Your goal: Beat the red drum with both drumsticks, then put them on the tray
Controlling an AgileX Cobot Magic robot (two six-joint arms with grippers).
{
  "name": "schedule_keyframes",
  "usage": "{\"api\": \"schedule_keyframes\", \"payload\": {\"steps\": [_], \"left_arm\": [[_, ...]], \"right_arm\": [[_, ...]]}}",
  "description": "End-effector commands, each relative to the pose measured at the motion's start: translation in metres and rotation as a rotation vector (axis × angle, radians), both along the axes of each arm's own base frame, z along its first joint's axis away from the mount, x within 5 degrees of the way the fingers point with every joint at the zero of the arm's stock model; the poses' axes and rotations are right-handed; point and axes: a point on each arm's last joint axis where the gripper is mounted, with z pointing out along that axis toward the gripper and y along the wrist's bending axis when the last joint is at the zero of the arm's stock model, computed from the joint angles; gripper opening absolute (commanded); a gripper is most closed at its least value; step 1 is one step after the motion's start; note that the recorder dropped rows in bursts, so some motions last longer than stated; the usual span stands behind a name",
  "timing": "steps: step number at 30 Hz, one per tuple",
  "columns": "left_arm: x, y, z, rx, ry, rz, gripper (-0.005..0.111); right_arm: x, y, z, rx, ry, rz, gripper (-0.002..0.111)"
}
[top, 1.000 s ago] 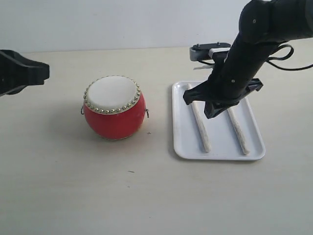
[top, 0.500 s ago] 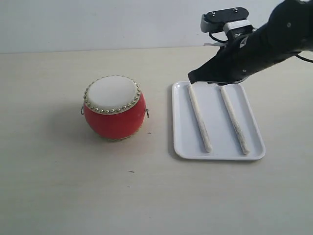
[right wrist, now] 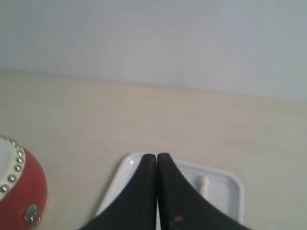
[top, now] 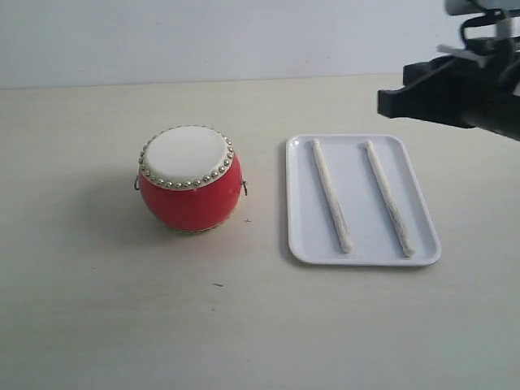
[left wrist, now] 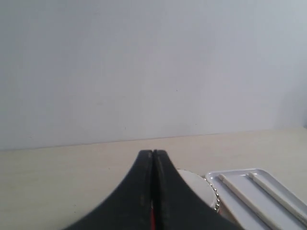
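Observation:
The red drum [top: 189, 180] stands upright on the table, left of the white tray [top: 299, 244]. Both drumsticks lie side by side lengthwise in the tray, one on its left half [top: 331, 195] and one on its right half [top: 387, 197]. My right gripper [top: 382, 102] hovers high above the tray's right side, shut and empty. Its wrist view shows the shut jaws [right wrist: 156, 155] over the tray's end [right wrist: 230, 184], one stick tip [right wrist: 204, 184] and the drum's side [right wrist: 26, 191]. My left gripper [left wrist: 152, 152] is shut and empty, with the drum skin [left wrist: 194, 184] beyond it; the exterior view does not show it.
The pale wooden table [top: 122, 309] stretches back to a plain white wall [top: 203, 32]. Nothing else lies on it apart from a few tiny dark specks near the drum.
My right arm has lifted off the tray and pulled back to the upper right, uncovering both sticks. The left arm has left the exterior view.

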Motion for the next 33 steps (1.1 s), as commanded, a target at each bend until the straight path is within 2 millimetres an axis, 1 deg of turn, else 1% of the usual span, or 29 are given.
{"api": "schedule_keyframes", "payload": {"steps": [1,4,7,11,16,23,25,26,28,30,33], "left_arm": [[-0.001,0.0,-0.001,0.004,-0.001,-0.008,0.0],[-0.001,0.0,-0.001,0.004,-0.001,-0.008,0.0],[-0.001,0.0,-0.001,0.004,-0.001,-0.008,0.0],[-0.001,0.0,-0.001,0.004,-0.001,-0.008,0.0],[-0.001,0.0,-0.001,0.004,-0.001,-0.008,0.0],[-0.001,0.0,-0.001,0.005,-0.002,-0.008,0.0],[0.001,0.002,-0.001,0.007,0.002,0.022,0.0],[0.002,0.008,-0.002,0.006,0.006,0.082,0.0],[-0.002,0.016,-0.006,-0.04,0.077,0.146,0.0],[-0.009,0.018,-0.013,-0.027,0.148,0.166,0.0],[-0.014,0.019,-0.019,-0.029,0.219,0.192,0.0]], "right_arm": [[-0.042,-0.017,0.026,0.084,-0.168,0.001,0.0],[-0.075,-0.027,0.033,0.123,-0.24,0.033,0.0],[-0.102,-0.037,0.032,0.174,-0.275,0.038,0.0],[-0.128,-0.048,0.035,0.199,-0.306,0.036,0.0],[-0.154,-0.058,0.05,0.25,-0.437,0.041,0.0],[-0.172,-0.066,0.058,0.289,-0.538,0.045,0.0],[-0.175,-0.067,0.059,0.294,-0.552,0.046,0.0],[-0.175,-0.066,0.058,0.289,-0.539,0.045,0.0],[-0.174,-0.066,0.057,0.286,-0.531,0.045,0.0],[-0.174,-0.066,0.057,0.286,-0.531,0.045,0.0],[-0.174,-0.066,0.057,0.286,-0.531,0.045,0.0]]}}
